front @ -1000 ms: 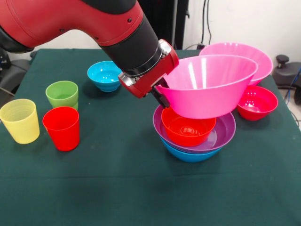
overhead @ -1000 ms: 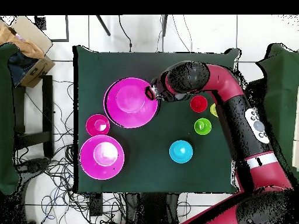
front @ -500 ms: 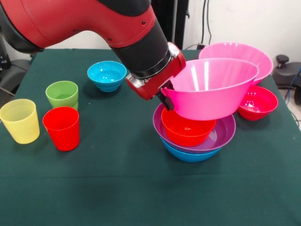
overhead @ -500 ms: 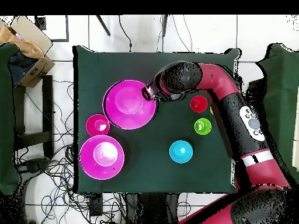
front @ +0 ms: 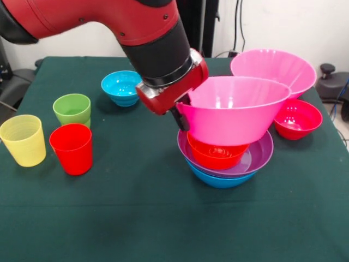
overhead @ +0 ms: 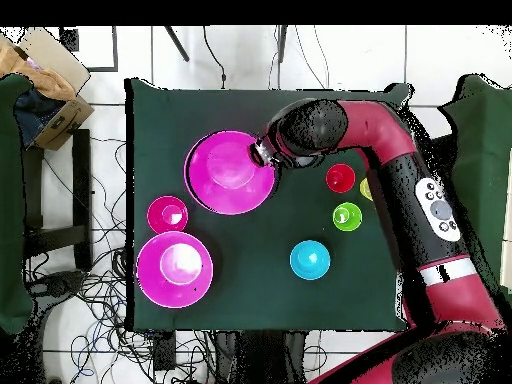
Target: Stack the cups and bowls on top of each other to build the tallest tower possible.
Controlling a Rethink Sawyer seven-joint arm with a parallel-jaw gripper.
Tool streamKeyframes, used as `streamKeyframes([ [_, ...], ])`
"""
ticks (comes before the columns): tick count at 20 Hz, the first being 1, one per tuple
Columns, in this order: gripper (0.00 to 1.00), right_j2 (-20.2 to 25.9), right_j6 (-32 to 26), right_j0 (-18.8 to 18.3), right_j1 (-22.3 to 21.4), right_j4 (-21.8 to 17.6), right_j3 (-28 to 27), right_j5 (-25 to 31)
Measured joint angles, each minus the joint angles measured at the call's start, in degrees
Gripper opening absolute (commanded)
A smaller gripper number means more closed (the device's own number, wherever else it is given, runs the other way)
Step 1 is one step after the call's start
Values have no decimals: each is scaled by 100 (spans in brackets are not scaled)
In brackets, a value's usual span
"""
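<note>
Held over the tower, the big pink bowl (front: 234,112) is tilted, right side higher, in your front view, its underside still above the orange bowl (front: 215,155). The orange bowl rests inside the purple bowl (front: 262,155), and the purple one inside the blue bowl (front: 218,180), which stands on the green-covered counter (front: 136,218). From overhead, the pink bowl (overhead: 230,172) hides everything beneath it.

Your pincer (front: 181,113) is clamped on that pink bowl's rim on the side toward the cups, one dark finger visible against the outer wall; the other finger is hidden, presumably inside the bowl. The red and black arm (front: 109,22) comes down to it from the upper left of the front view.

You will find the second large pink bowl (front: 275,68) behind the tower, and the small crimson bowl (front: 298,119) just beside it, on the counter, near the tower but apart from it. The small cyan bowl (front: 122,87) stands by itself behind the arm.

The three cups stand upright in a cluster, well apart from the tower: the yellow cup (front: 23,139), the red cup (front: 71,148) and the shorter green cup (front: 72,109). In the overhead view the arm covers most of the yellow one.
</note>
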Motion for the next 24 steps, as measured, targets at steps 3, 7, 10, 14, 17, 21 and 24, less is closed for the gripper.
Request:
streamKeyframes([
  [3,0,-4,-4,6,-25,-71,-110,0],
  [7,0,-7,-28,40,-31,-190,-403,0],
  [10,0,-9,-65,67,-30,-231,-558,0],
  [14,0,-23,-87,104,-25,-241,-689,0],
  [17,0,-36,-87,142,22,-238,-716,0],
  [21,0,-55,-87,219,121,-236,-722,0],
  [24,0,-65,-87,282,200,-222,-722,0],
])
